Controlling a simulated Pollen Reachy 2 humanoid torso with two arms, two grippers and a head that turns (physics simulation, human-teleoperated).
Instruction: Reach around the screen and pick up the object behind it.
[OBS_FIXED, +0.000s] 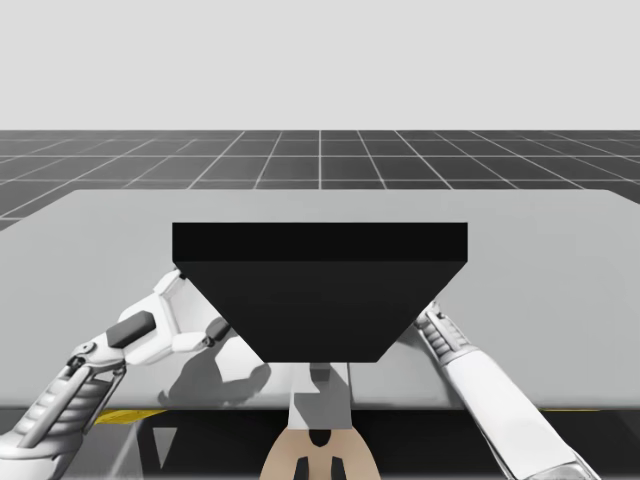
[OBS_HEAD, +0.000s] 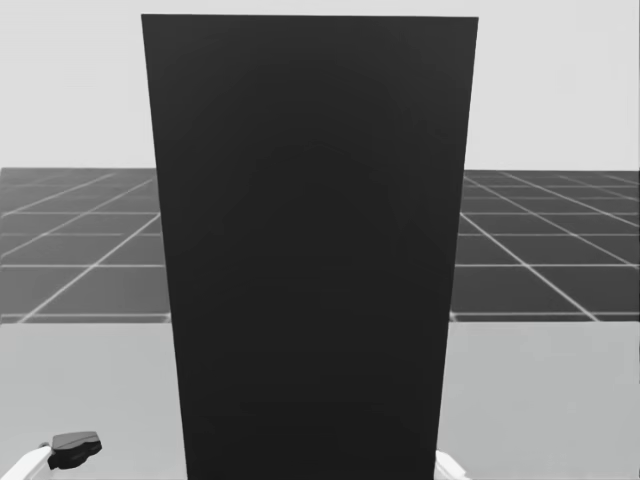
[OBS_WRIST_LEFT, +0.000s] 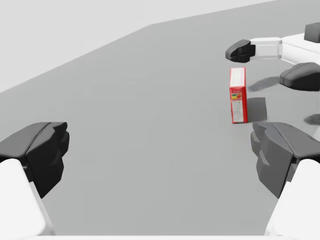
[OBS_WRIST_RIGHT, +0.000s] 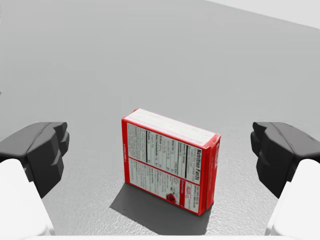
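Right tool open, red rectangular cardboard box standing untouched between its fingers; left tool open, well apart.

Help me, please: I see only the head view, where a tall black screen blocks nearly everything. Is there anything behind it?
Observer: Yes, a red box stands on the table, straight ahead of the right gripper.
Operator: Thank you. Is that gripper holding it?
Observer: No, its fingers stand wide apart and touch nothing.
Operator: And the left gripper?
Observer: The left gripper is open too. Its wrist view shows the box well ahead of it, close to the right gripper's fingers.
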